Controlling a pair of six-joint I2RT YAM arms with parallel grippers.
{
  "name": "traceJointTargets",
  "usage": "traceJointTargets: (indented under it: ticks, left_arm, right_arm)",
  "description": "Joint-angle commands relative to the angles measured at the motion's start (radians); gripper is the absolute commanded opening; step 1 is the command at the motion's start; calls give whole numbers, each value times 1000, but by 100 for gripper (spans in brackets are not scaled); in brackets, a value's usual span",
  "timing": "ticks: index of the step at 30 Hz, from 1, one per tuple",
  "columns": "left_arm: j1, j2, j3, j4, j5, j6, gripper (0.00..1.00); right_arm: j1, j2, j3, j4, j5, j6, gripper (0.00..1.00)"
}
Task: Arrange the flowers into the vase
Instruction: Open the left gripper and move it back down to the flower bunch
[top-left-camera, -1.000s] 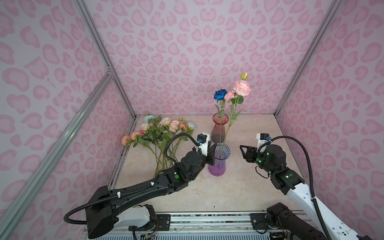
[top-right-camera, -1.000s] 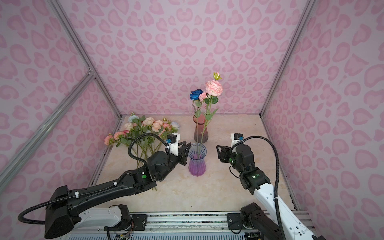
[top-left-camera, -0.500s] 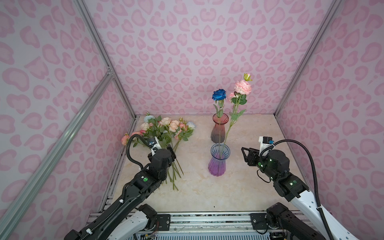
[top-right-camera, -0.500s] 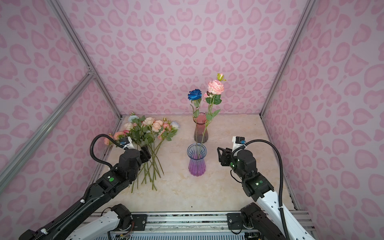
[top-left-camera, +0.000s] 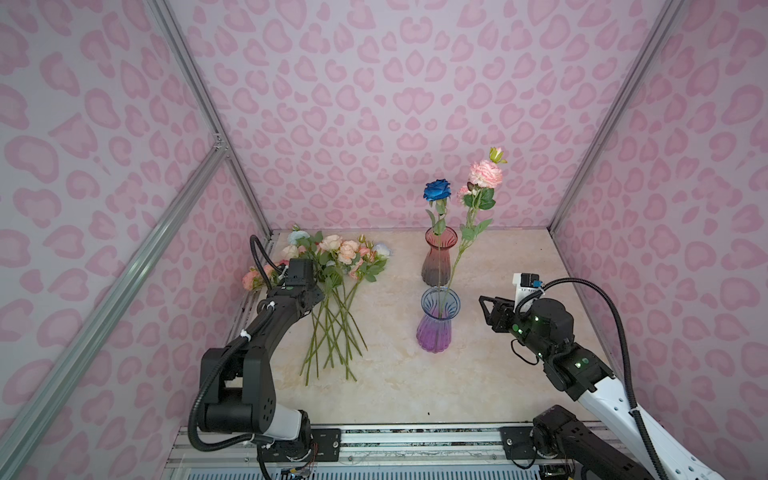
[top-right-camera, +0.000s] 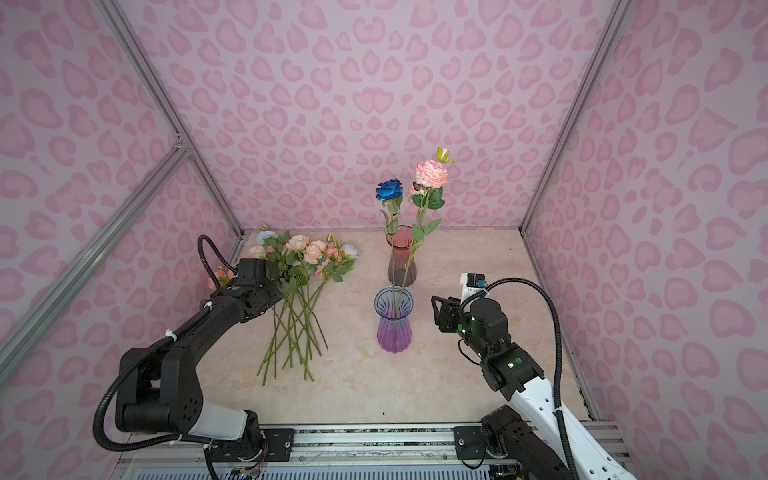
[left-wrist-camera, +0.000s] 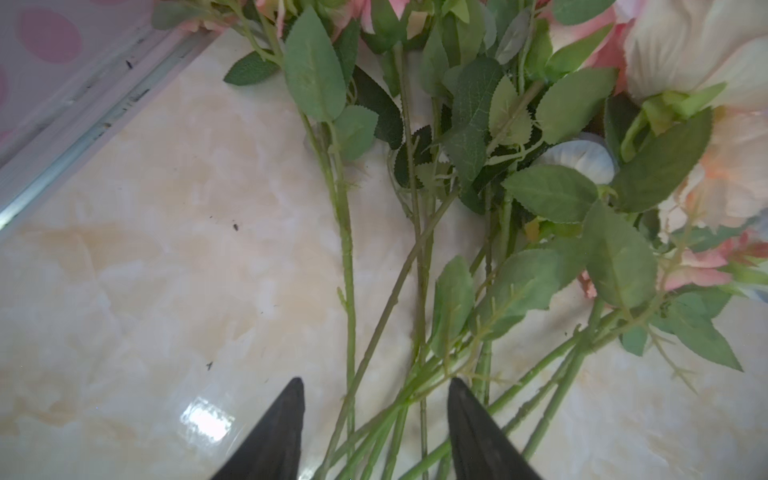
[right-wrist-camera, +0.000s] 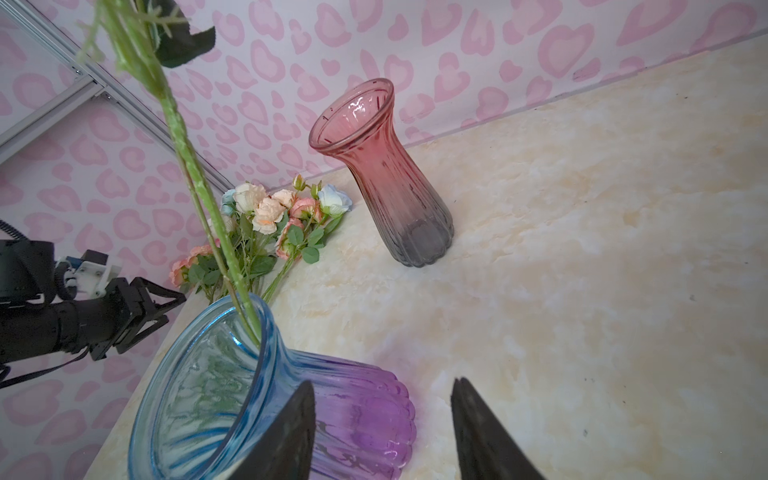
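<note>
Top views both show one marble table, one blue-purple glass vase, one red-grey glass vase and loose roses heaped at left. Right wrist view places both upright stems inside the blue-purple vase. The right claw is parted and empty, and the left claw is parted over heaped stems.

This is a robot test booth in a lab, not a lived-in room. In both top views, walls papered in pink hearts box in a small marble-look table on three sides. Bare aluminium bars run up the corners and slant across the left of the frame. Along the bottom edge, a bolted metal rail with loose wiring carries the left arm at lower left and the right arm at lower right. Both arms are black and white machines.
</note>
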Motion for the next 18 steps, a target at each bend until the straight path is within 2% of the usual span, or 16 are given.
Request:
traceJointTargets:
  ticks: [1,6,14,16,18]
  left_arm:
    - [8,91,59,16,58,69,52]
    - [22,162,75,48,95,85,41]
    - [26,223,92,44,102,108,37]
    - [27,222,93,40,92,121,30]
    - [30,221,95,31,81,130,27]
  right_arm:
    - [2,-3,-4,25,-9,-12,54]
    - [0,2,-7,26,1,-22,55]
    - [0,-4,-11,25,12,-29,55]
    - [0,-6,-10,21,15,-34,55]
    - [0,-9,-10,17,14,-34,55]
